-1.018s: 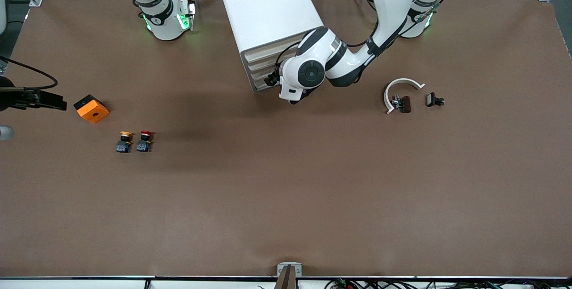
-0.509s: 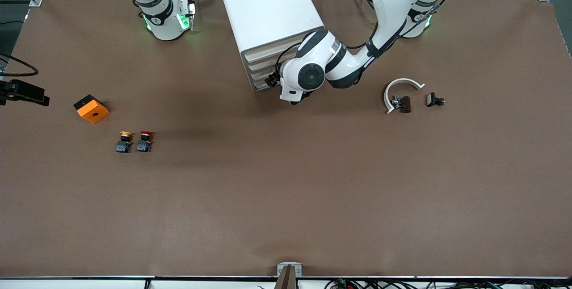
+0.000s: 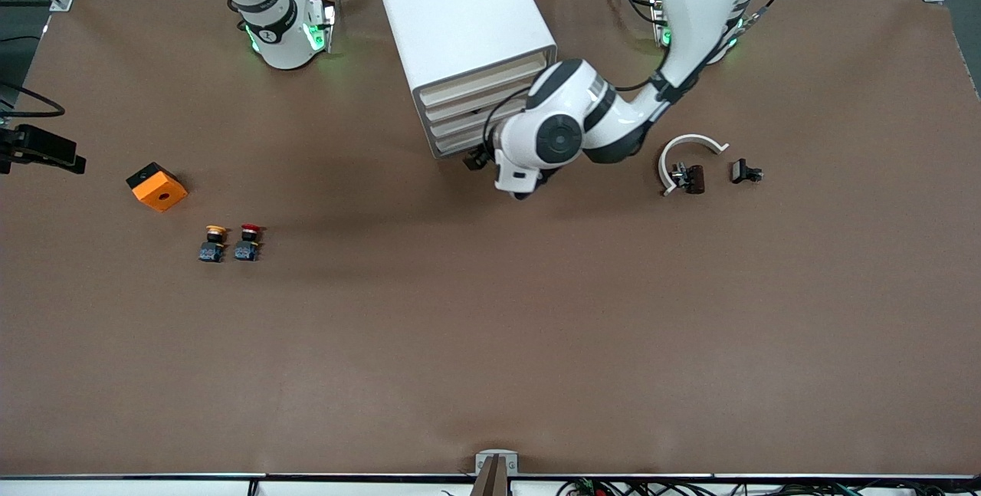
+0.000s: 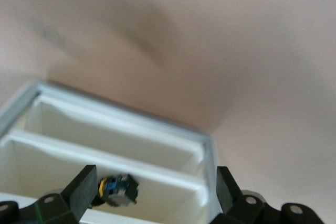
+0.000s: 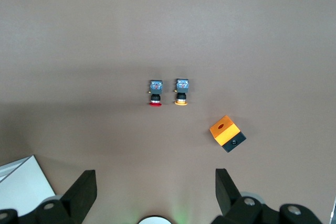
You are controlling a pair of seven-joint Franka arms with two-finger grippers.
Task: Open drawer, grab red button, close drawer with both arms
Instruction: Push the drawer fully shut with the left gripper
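Nearest the front camera, toward the right arm's end of the counter point(image 3: 490, 343), lies the button point(image 3: 247, 243) with the red cap, loose on the bare surface. Just beside it, toward the right arm's end, lies the yellow-capped button point(image 3: 213, 243). The orange cube point(image 3: 156, 186) sits a little farther from the camera, near both but touching neither.

Toward the left arm's end, at about the cube's depth, a white curved piece point(image 3: 686, 152) rests with a small dark part point(image 3: 692, 179) against it; a second dark part point(image 3: 743, 171) lies near them.

The left arm reaches from its base with its elbow bent, its wrist low in front of the white drawer cabinet point(image 3: 460, 36). The left tool point(image 4: 152, 192) hangs by the front of the cabinet, its fingers spread wide and holding nothing; a small blue and yellow part point(image 4: 117, 190) lies by one drawer front.

The right tool point(image 5: 155, 192) is released and empty, looking down from high over the two buttons and the cube. In the front view only its black edge shows at the frame's border.

Compared with one second ago, the left arm's wrist has shifted toward the front camera and toward its own end of the counter. The right tool has drawn back toward the frame's edge. The loose items have stayed put.
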